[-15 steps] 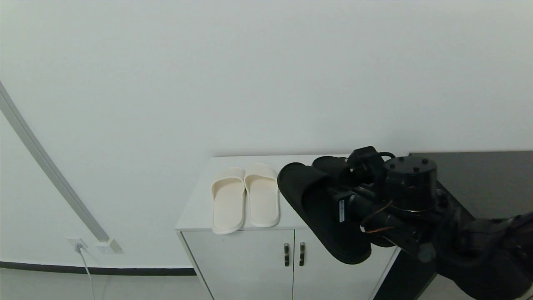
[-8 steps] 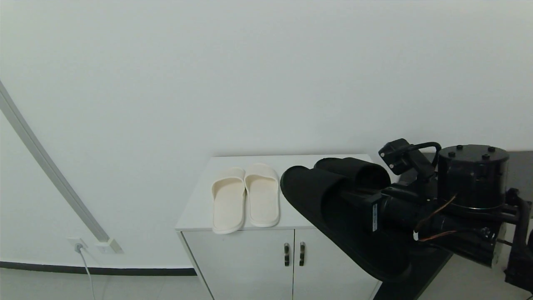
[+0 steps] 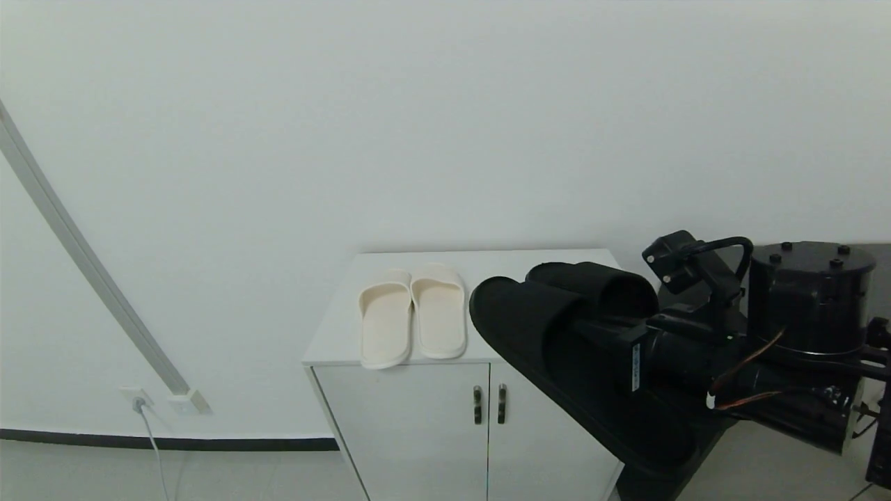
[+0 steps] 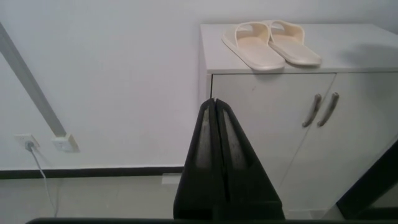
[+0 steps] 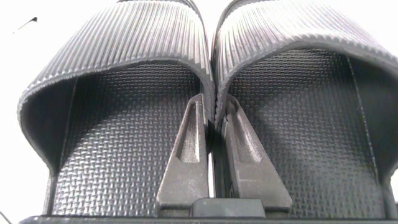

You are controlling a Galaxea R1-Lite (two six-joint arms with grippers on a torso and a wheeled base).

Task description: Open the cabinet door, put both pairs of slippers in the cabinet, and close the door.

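A pair of black slippers (image 3: 536, 323) hangs side by side in front of the white cabinet's (image 3: 411, 431) right half, toes toward the wall. My right gripper (image 5: 214, 102) is shut on their two inner strap edges (image 5: 211, 56), pressed together between its fingers. The pair of cream slippers (image 3: 412, 314) lies on the cabinet top (image 3: 334, 341), left of the black pair. Both cabinet doors are closed, with their handles (image 3: 489, 405) meeting at the centre. My left gripper (image 4: 214, 102) is shut and holds nothing, low and to the left of the cabinet (image 4: 261, 106), facing it.
A wall socket with a cable (image 3: 137, 401) and a slanted grey conduit (image 3: 69, 236) are on the wall left of the cabinet. A dark piece of furniture (image 3: 651, 483) stands against the cabinet's right side. Open floor (image 4: 93, 196) lies before the cabinet.
My right arm has swung right and drawn back, with the black slippers still in its grip. The head camera has shifted, so the cabinet sits slightly higher and further right in view.
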